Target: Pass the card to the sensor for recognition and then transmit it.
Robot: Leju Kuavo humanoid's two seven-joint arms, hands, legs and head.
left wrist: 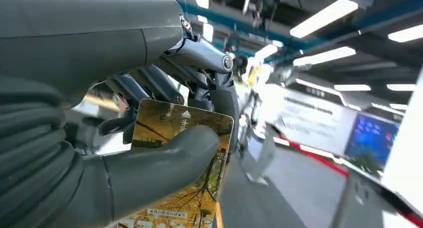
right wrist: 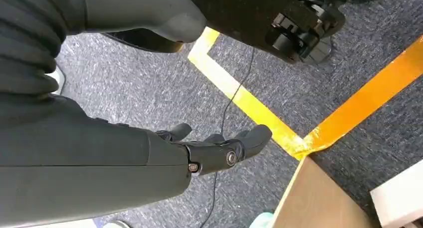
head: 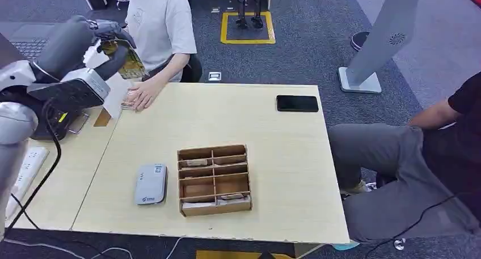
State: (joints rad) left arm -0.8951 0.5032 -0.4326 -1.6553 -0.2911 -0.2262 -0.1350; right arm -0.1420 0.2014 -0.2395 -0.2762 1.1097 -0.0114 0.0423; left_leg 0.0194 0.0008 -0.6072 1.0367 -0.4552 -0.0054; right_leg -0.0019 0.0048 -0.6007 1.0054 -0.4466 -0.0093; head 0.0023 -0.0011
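**Card held high, not yet at the sensor**

Above the table's far left corner, the card sits pinched between the thumb and fingers of the left hand, face exposed, apparently so it can be laid flat on a reader. The sensor lies well below, just beside the tray. A person's hand rests on the table near more cards. The right hand hangs over the floor, fingers loosely apart, holding nothing.

My head camera looks forward and down over the table from high up. My left wrist camera faces upward toward ceiling lights, close behind my hand; my right wrist camera faces down at the carpet beside the table.
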